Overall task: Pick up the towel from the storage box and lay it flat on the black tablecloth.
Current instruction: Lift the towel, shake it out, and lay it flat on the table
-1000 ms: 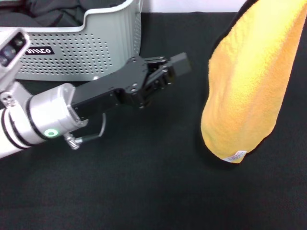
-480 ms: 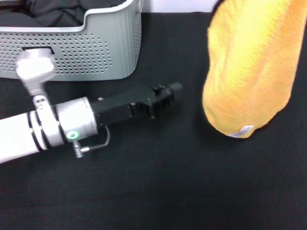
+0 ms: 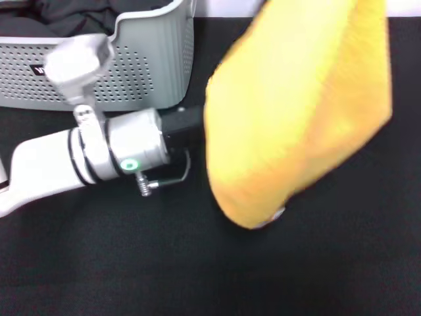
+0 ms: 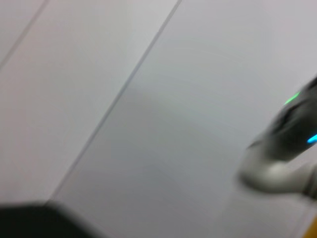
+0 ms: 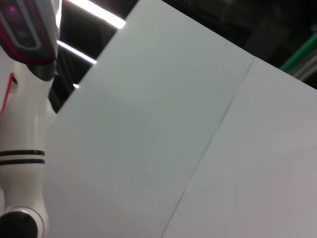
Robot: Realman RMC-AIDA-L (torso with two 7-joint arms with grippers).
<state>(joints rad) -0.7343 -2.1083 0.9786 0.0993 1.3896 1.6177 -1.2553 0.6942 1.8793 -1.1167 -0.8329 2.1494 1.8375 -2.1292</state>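
The towel (image 3: 296,105) is being held up in the air, outside the storage box (image 3: 151,59), and it is hanging over the black tablecloth (image 3: 197,263) with its yellow-orange face toward the head camera. Its upper part is going out of the picture at the top, so what is holding it is not being shown. A small white tag (image 3: 276,214) is seen at its lowest edge. The lower end is not touching the surface.

The left arm (image 3: 99,155) is being stretched across the black tablecloth toward the towel, just in front of the storage box. The left end effector is being hidden behind the towel, so whether it is open or closed cannot be told. The right end effector is not being shown in any view; both wrist views are showing pale wall panels and part of a robot arm at the edge.

A dark cloth heap (image 3: 72,16) is lying inside the storage box.
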